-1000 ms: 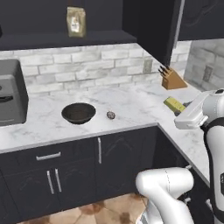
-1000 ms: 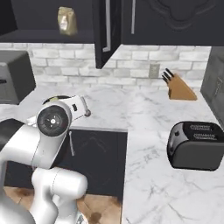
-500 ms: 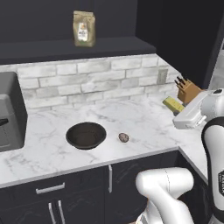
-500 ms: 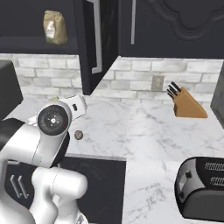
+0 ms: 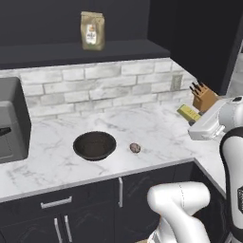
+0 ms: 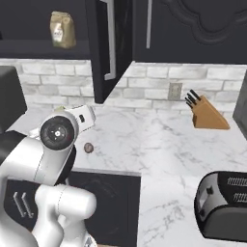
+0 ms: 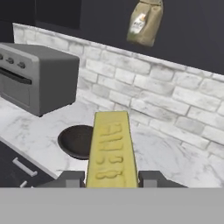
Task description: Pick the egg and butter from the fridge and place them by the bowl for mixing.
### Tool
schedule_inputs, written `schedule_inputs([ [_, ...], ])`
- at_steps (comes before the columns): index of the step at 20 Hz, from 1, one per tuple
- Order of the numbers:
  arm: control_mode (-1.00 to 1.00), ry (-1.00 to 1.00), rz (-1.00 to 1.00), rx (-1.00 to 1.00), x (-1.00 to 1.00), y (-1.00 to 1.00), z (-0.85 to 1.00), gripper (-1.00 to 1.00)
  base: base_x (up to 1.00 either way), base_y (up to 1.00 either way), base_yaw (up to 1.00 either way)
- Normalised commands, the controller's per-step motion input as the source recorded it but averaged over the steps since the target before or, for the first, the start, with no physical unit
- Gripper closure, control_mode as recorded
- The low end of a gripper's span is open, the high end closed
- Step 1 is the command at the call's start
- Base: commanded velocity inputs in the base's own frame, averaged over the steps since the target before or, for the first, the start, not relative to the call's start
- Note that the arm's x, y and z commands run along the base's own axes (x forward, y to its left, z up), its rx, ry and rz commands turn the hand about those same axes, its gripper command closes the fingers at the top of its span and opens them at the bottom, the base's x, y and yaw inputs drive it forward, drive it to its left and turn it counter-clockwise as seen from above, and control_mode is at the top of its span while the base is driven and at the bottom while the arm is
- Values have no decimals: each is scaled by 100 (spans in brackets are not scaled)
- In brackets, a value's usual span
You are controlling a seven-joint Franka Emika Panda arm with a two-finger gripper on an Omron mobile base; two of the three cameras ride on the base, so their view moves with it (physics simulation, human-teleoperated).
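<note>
The yellow butter [image 7: 111, 151] stands between my two dark fingers [image 7: 70, 178], and my gripper [image 7: 111, 179] is shut on it. In the left base view the butter [image 5: 188, 113] hangs in my gripper [image 5: 191, 116] above the right part of the counter, right of the egg. The dark round bowl [image 5: 95, 145] sits on the marble counter, with the small reddish-brown egg [image 5: 135, 147] just right of it and apart from it. The hand view has the bowl [image 7: 74, 140] beyond and left of the butter. The egg [image 6: 89, 147] also lies near the counter's front edge. A grey strip of the side wall is at the right edge.
A knife block [image 5: 205, 97] stands in the counter's corner behind the gripper. A grey toaster oven [image 5: 9, 123] is at the left. A tan paper bag [image 5: 92, 31] sits on the upper shelf. A dark toaster [image 6: 224, 205] stands near right. A dark open door [image 6: 108, 48] hangs overhead.
The base has driven, so both base views have shifted: bowl and egg now sit nearer and more central. The gripper stays shut on the butter.
</note>
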Motion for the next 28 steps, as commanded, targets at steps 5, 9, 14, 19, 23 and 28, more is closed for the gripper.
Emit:
schedule_inputs([
  [5, 100, 0, 0, 0, 0, 0, 0, 100, 0, 58, 0],
  [9, 100, 0, 0, 0, 0, 0, 0, 100, 0, 9, 0],
  [14, 100, 0, 0, 0, 0, 0, 0, 100, 42, 5, 0],
  [19, 100, 0, 0, 0, 0, 0, 0, 100, 74, 41, -3],
  [23, -100, 12, -9, -9, 6, 13, -16, 100, 12, 24, -5],
  [28, -100, 37, -22, -19, 11, 19, -42, 100, 0, 0, 0],
])
